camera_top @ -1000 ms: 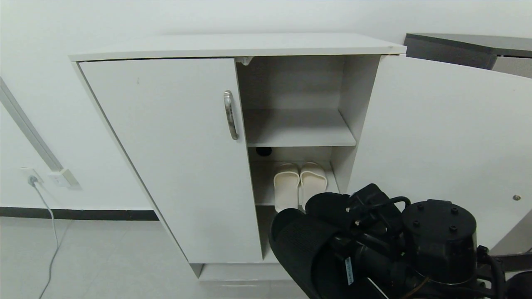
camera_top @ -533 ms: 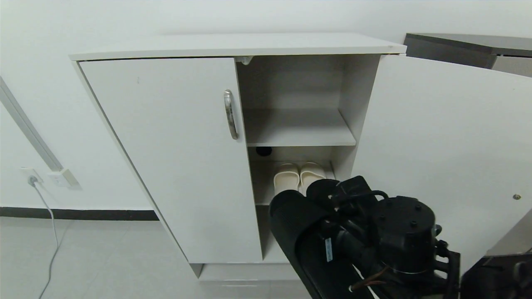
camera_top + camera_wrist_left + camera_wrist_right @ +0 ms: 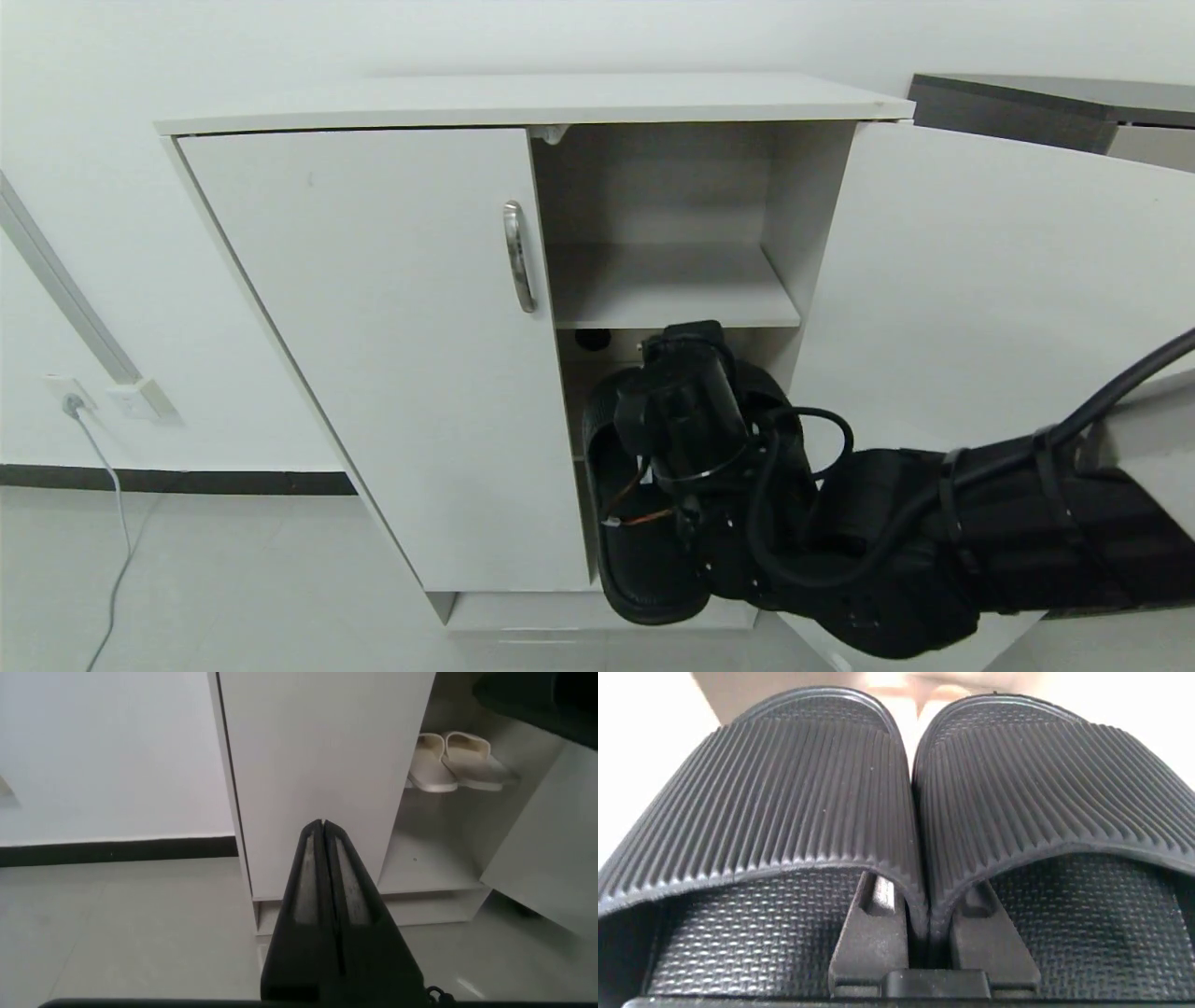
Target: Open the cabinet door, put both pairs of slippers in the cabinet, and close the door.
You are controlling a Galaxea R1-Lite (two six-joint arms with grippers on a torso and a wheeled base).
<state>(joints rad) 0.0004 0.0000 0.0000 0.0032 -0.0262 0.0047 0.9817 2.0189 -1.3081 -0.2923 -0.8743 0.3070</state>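
Note:
The white cabinet (image 3: 532, 98) has its left door (image 3: 373, 355) closed and its right door (image 3: 980, 280) swung wide open. My right gripper (image 3: 926, 929) is shut on the pair of black slippers (image 3: 813, 793), with its fingers (image 3: 876, 922) pinching the two inner edges together. In the head view the black slippers (image 3: 644, 569) hang toes up in the opening, just below the upper shelf (image 3: 667, 289). A white pair of slippers (image 3: 458, 761) lies side by side on the middle shelf. My left gripper (image 3: 321, 826) is shut and empty, low over the floor in front of the closed door.
A metal handle (image 3: 519, 257) runs down the closed door's edge. A wall socket with a cable (image 3: 70, 403) is at the left, and a dark desk (image 3: 1046, 107) stands behind the open door. Bare tiled floor (image 3: 233, 579) spreads before the cabinet.
My right arm has carried the black slippers up and forward into the cabinet opening, and it now covers the white pair in the head view.

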